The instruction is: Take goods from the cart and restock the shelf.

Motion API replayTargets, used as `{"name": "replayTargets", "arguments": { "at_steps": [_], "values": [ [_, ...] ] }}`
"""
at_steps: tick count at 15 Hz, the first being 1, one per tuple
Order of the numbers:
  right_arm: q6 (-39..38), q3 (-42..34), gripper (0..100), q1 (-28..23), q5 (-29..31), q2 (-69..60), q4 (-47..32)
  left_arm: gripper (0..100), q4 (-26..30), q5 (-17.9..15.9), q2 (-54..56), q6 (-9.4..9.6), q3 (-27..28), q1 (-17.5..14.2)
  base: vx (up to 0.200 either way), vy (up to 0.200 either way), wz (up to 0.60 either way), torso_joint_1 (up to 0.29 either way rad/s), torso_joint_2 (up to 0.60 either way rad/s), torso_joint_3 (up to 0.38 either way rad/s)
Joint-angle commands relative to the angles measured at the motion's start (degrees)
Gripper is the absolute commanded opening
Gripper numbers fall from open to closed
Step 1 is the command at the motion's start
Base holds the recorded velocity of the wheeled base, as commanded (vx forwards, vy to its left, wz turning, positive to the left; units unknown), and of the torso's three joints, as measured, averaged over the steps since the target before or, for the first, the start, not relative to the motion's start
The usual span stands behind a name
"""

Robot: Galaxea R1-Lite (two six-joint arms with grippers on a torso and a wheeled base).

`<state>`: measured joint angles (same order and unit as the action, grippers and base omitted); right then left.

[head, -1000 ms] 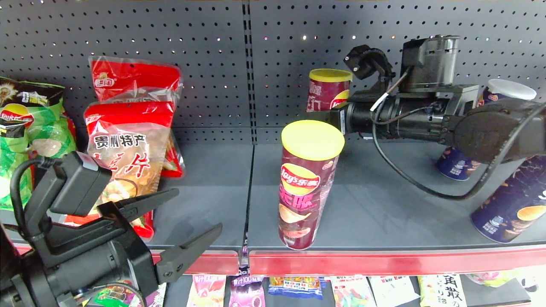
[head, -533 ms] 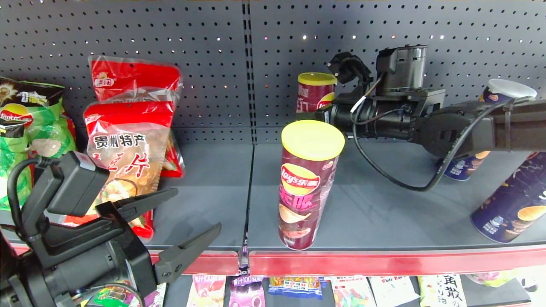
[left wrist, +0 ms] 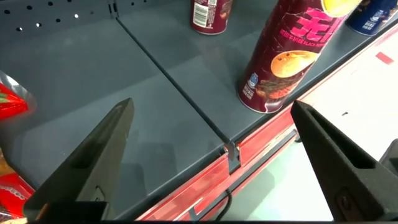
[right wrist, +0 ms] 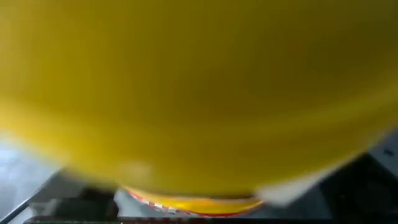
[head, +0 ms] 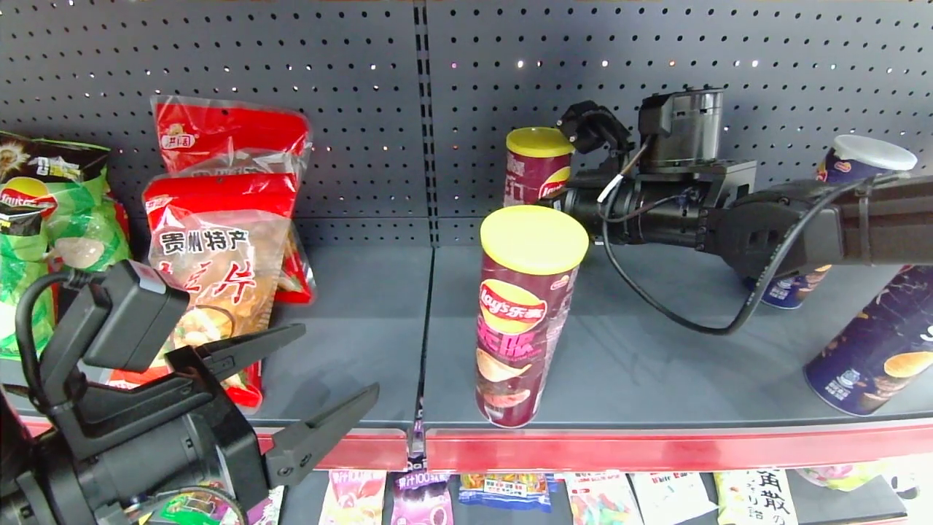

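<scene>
Shelf (head: 641, 364), grey with a red front lip, carries 2 maroon cans with yellow lids. The near can (head: 521, 321) stands upright at the front edge, just right of the seam between the 2 shelf panels. The far can (head: 536, 171) is upright behind it, close to the pegboard (head: 291, 73). The right tool (head: 576, 200) comes in from the right and has its fingers open around the far can near its top. The can's lid sits right against the wrist camera. Its base is at the shelf or just above it; I cannot tell which.

The left tool (head: 339, 361) hangs low at the near left, in front of the lip, its 2 fingers spread wide around nothing.

Left on the shelf, 2 red bags (head: 219, 248) stand one behind the other, with a green bag (head: 44, 219) beside them. At the right are 2 blue cans (head: 875, 343), 1 near and 1 farther back. Packets (head: 503, 488) lie on the level below.
</scene>
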<state>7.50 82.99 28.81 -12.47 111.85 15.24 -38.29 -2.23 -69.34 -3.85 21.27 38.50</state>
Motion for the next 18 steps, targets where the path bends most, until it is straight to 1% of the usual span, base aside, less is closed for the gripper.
{"name": "replayTargets", "arguments": {
  "at_steps": [1, 6, 9, 11, 12, 14, 16, 18],
  "values": [
    [0.0, -3.4, 100, 0.0, 0.2, -3.1, 0.1, 100, 0.0, -0.1, -0.4, -0.01, 0.0, 0.0, 0.000, 0.000, 0.00, 0.000, 0.00, 0.000],
    [0.0, -13.7, 100, 0.0, 0.5, -11.5, 0.1, 100, 0.0, -0.3, -1.3, -0.01, 0.1, 0.0, 0.000, 0.000, 0.00, 0.000, 0.00, 0.000],
    [-0.1, -19.2, 100, 0.0, 1.7, -16.0, 0.1, 100, 0.0, -0.3, -2.1, -0.01, 0.2, 0.0, 0.000, 0.000, 0.00, 0.000, 0.00, 0.000],
    [0.0, -26.0, 100, 0.1, 2.9, -21.5, 0.1, 100, 0.0, -0.4, -3.5, -0.01, 0.5, 0.0, 0.000, 0.000, 0.00, 0.000, 0.00, 0.000],
    [0.0, -28.9, 100, 0.2, 3.3, -24.0, 0.1, 100, 0.0, -0.4, -4.1, -0.01, 0.8, -0.3, 0.000, 0.000, 0.00, 0.000, 0.00, 0.000],
    [0.0, -34.8, 100, 0.7, 3.9, -29.6, 0.1, 100, -0.1, -0.8, -5.8, 0.07, 2.1, -1.9, 0.000, 0.000, 0.00, 0.000, 0.00, 0.000],
    [0.0, -39.3, 100, 1.3, 3.9, -34.3, 0.1, 100, -0.1, -0.9, -7.5, 0.16, 3.8, -3.4, 0.000, 0.000, 0.00, 0.000, 0.00, 0.000],
    [0.1, -43.4, 100, 2.5, 3.9, -38.8, 0.1, 100, -0.1, -0.9, -8.9, 0.16, 5.4, -4.0, 0.000, 0.000, 0.00, 0.000, 0.00, 0.000]
  ]
}}
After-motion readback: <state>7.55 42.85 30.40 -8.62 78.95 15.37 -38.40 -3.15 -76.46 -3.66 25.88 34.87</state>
